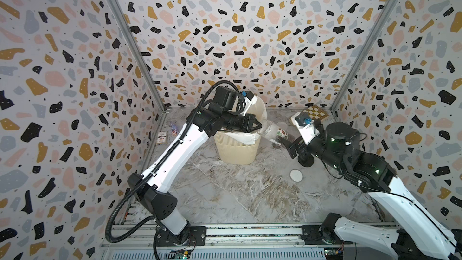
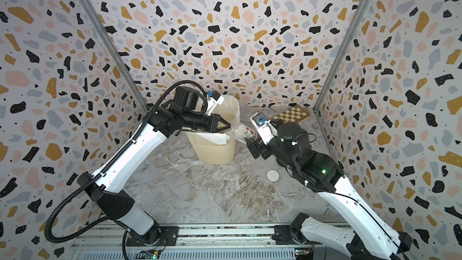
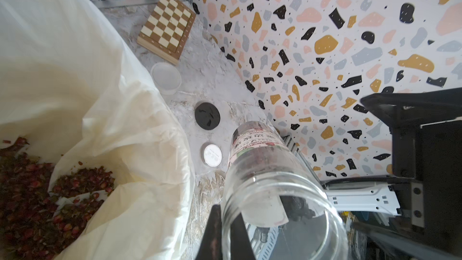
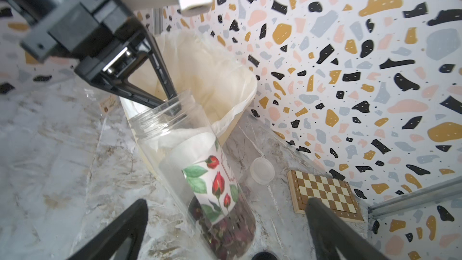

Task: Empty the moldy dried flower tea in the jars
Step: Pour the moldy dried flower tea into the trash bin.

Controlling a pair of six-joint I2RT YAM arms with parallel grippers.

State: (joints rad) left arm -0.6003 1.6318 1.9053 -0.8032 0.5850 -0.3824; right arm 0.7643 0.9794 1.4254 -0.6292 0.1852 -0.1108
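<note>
Bright even light, soft shadows, bowed edges, near parts perhaps slightly blurred

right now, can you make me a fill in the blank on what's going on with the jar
The left gripper pinches the jar by its ___.
The right gripper is ___, one finger on each side of the jar.
Tea lies at the jar's ___.
On the table lie ___ loose lids.
Missing: rim; open; bottom; two.

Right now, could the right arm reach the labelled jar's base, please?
Probably yes: the open jaws of the right arm flank the base of the labelled jar, nothing between; the left jaws hold its rim.
</note>
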